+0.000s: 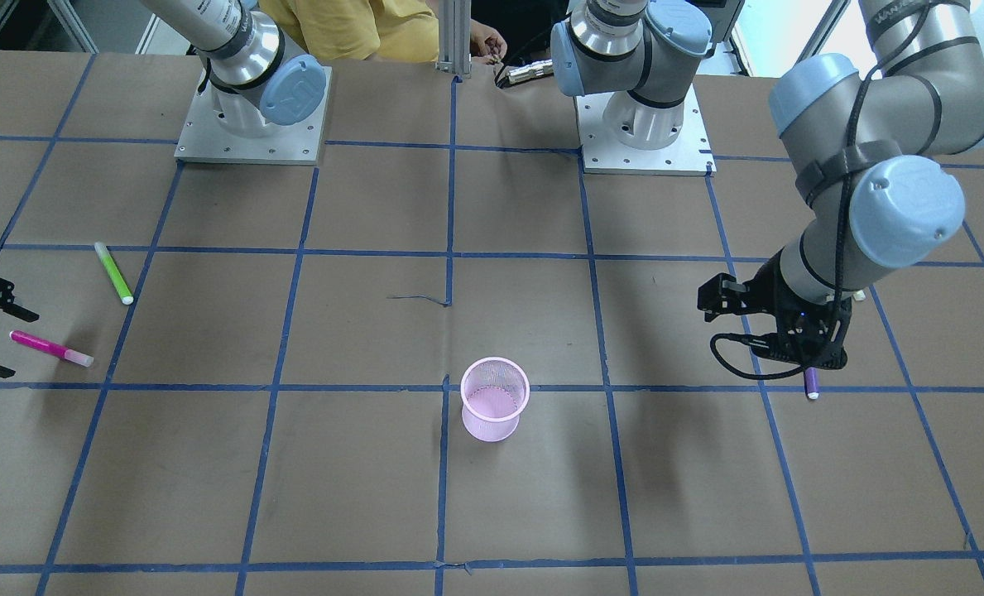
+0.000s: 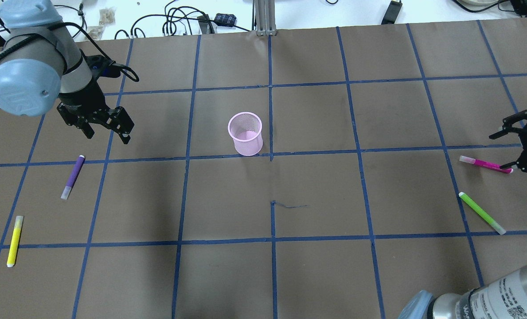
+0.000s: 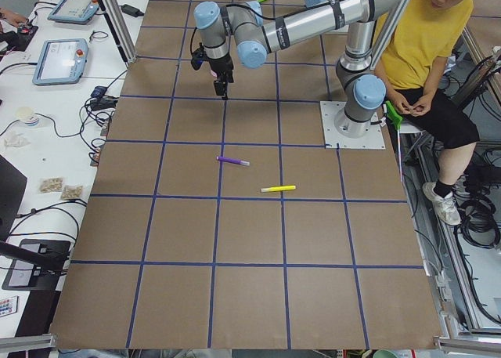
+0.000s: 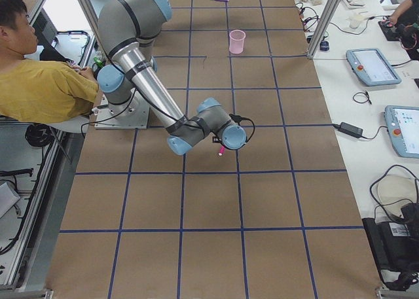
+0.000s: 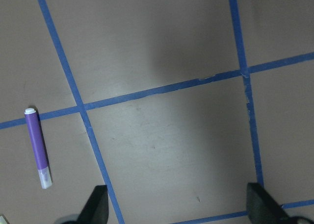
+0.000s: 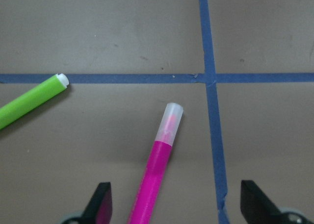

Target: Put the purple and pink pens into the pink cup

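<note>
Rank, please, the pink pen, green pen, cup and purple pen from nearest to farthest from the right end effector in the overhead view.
From the right end effector:
1. Pink pen, just beside it at the table's right edge.
2. Green pen, same side, closer to the robot.
3. Cup, mid-table.
4. Purple pen, far left side.

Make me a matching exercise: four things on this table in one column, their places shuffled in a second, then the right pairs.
Things:
1. purple pen
2. pink pen
3. green pen
4. cup

Places:
A. standing upright in the middle
B. lying right at the open right gripper
C. on the robot's left side, near the open left gripper
D. on the robot's right side, nearer the robot than the pink pen

Pairs: 1-C, 2-B, 3-D, 4-A
</note>
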Motion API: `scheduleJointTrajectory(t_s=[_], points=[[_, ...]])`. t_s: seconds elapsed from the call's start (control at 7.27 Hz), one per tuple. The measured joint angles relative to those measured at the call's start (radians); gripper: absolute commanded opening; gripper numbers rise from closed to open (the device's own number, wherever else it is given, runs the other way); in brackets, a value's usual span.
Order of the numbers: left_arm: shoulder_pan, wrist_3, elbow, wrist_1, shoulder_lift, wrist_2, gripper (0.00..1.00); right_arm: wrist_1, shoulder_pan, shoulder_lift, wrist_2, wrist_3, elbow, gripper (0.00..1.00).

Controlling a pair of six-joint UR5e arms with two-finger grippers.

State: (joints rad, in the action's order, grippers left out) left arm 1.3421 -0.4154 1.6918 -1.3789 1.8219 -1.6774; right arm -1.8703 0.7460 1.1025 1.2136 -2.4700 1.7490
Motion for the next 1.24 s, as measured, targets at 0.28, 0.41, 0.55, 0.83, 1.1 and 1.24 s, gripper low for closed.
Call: scheduleJointTrajectory(t_s=[0.28, 0.41, 0.55, 0.83, 1.1, 1.24], points=[[-0.084, -0.127, 0.002, 0.054, 0.069, -0.040, 1.00, -0.003, -0.029, -0.029, -0.012, -0.036, 0.009, 0.90], [-0.137, -0.178, 0.004, 0.063, 0.095, -0.043, 1.00, -0.003, -0.045, -0.038, -0.030, -0.039, 0.023, 0.82], [-0.169, -0.202, 0.008, 0.077, 0.119, -0.045, 1.00, -0.004, -0.057, -0.041, -0.049, -0.036, 0.035, 0.67], [-0.192, -0.218, 0.013, 0.165, 0.178, -0.079, 1.00, -0.005, -0.065, -0.043, -0.072, -0.030, 0.042, 0.28], [-0.197, -0.221, 0.018, 0.204, 0.222, -0.125, 1.00, -0.004, -0.066, -0.043, -0.076, -0.029, 0.043, 0.13], [-0.197, -0.223, 0.015, 0.210, 0.240, -0.133, 1.00, -0.002, -0.066, -0.042, -0.075, -0.028, 0.043, 0.07]])
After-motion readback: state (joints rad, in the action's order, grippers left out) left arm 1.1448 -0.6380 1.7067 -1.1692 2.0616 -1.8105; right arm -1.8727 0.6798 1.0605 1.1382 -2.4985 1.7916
